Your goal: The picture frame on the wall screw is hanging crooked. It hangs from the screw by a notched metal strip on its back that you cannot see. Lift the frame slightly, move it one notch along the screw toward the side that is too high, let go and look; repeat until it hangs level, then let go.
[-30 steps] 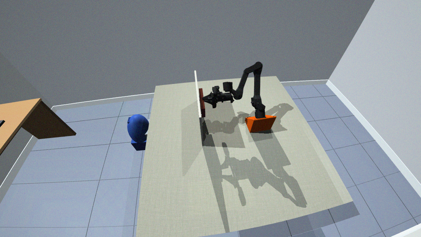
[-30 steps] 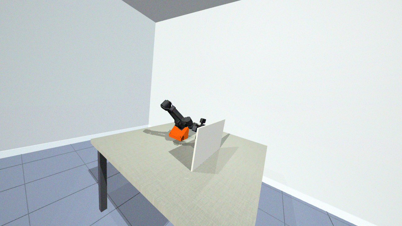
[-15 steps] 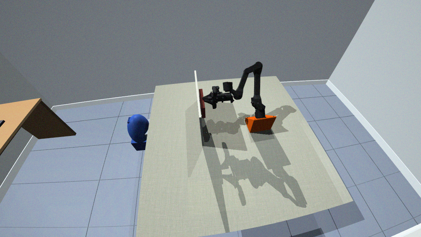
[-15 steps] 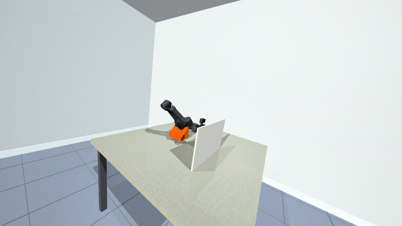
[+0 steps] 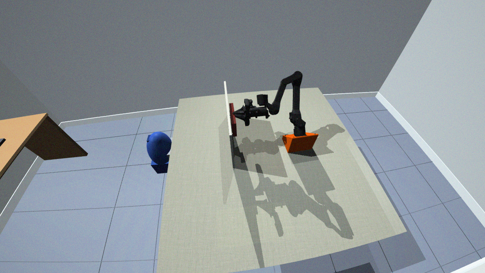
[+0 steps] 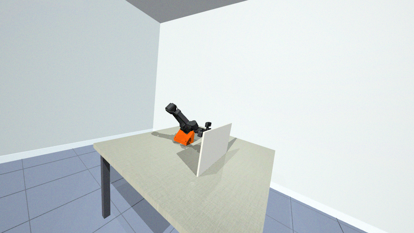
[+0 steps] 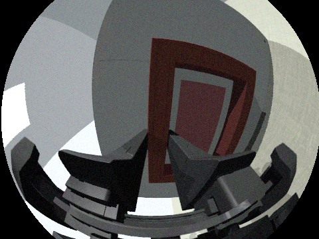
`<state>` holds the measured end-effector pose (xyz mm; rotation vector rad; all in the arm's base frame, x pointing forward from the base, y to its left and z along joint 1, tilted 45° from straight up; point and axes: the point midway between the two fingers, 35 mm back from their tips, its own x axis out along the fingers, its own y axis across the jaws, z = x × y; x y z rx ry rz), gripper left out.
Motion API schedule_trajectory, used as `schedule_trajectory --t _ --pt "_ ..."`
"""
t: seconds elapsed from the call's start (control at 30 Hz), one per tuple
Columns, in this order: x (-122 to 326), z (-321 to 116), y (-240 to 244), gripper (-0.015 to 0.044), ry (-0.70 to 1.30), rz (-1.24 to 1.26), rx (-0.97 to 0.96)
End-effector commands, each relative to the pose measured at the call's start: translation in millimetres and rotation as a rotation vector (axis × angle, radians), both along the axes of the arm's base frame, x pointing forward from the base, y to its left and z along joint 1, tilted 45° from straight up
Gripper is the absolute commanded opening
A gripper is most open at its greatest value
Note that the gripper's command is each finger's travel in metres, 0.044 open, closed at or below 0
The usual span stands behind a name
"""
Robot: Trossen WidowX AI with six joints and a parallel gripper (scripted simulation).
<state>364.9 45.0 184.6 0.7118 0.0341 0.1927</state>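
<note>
The picture frame (image 5: pixel 234 130) (image 7: pixel 161 83), dark red with a grey mat and a dull red picture, hangs against the upright panel (image 5: pixel 226 101) (image 6: pixel 215 150) (image 7: pixel 123 83). My gripper (image 5: pixel 233 113) (image 7: pixel 157 133) is shut on one long bar of the frame, with a finger on either side of it, as the wrist view shows. The panel hides the frame and the fingertips in the exterior view. The screw and the notched strip are hidden behind the frame. I cannot tell from these views whether the frame is level.
The panel stands on the table (image 5: pixel 196 203) (image 6: pixel 231 185). The arm's orange base (image 5: pixel 302 143) (image 6: pixel 183 137) stands on the table facing the panel's front. A blue rounded object (image 5: pixel 158 147) and a wooden desk (image 5: pixel 20 132) are beyond the table's left side.
</note>
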Motion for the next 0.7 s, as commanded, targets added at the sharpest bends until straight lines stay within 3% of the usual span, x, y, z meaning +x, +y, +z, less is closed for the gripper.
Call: schedule_trajectory --t 0.0,0.47,0.67 --pt "0.1 -0.2 -0.4 0.0000 0.005 0.001 0.025" --pt "0.1 -0.3 -0.7 0.0000 0.018 0.003 0.092" --pt "0.0 0.0 -0.4 0.0157 0.015 0.003 0.078"
